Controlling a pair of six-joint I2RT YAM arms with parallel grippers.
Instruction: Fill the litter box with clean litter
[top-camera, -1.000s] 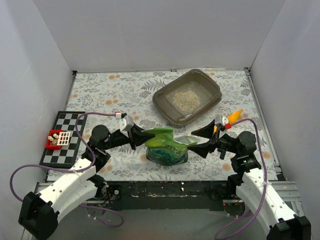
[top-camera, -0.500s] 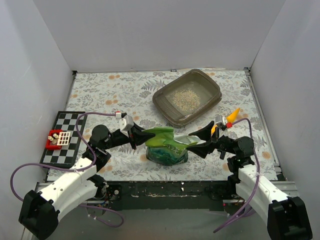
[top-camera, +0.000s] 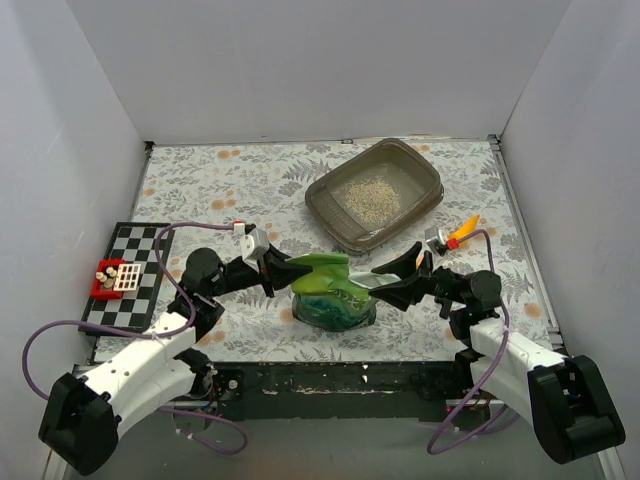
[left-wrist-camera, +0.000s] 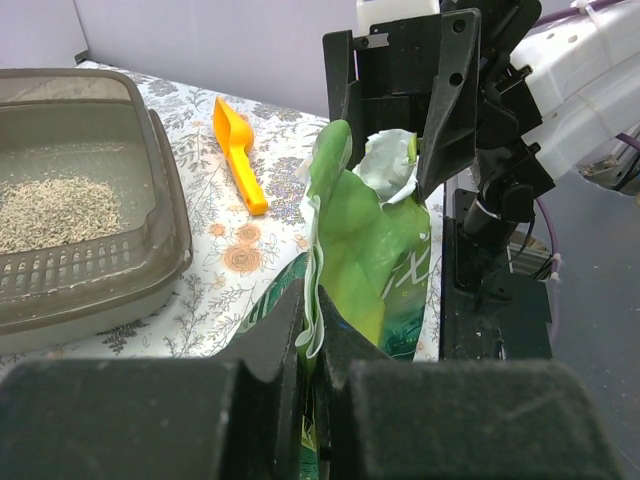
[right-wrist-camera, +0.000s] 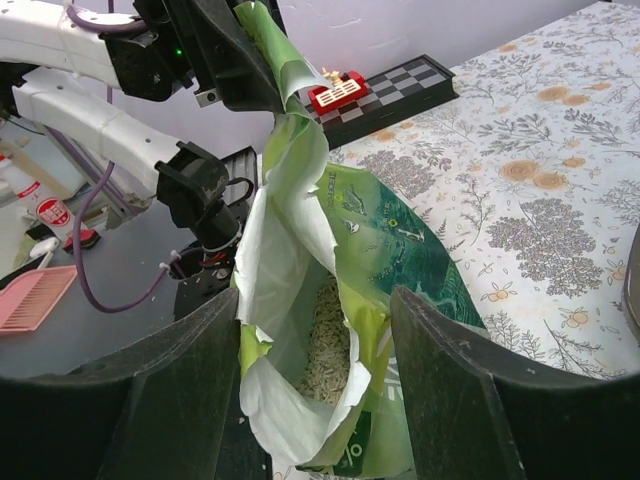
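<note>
So the left pincer (left-wrist-camera: 312, 335) is clamped on the green bag (top-camera: 335, 300)'s lip to hold the mouth up, the right pincer (right-wrist-camera: 312, 300) gapes around the opposite lip, I'd guess to spread it, and the litter box (top-camera: 335, 232) at 1 o'clock from the bag holds only a little clean litter (top-camera: 372, 195).

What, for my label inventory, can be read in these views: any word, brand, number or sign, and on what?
Nothing is legible.
green bag: pale printed marks, too small and creased to read.
red round label on a bottle: white lettering, blurred.
litter box, orange scoop, checkered board: no lettering shows.
</note>
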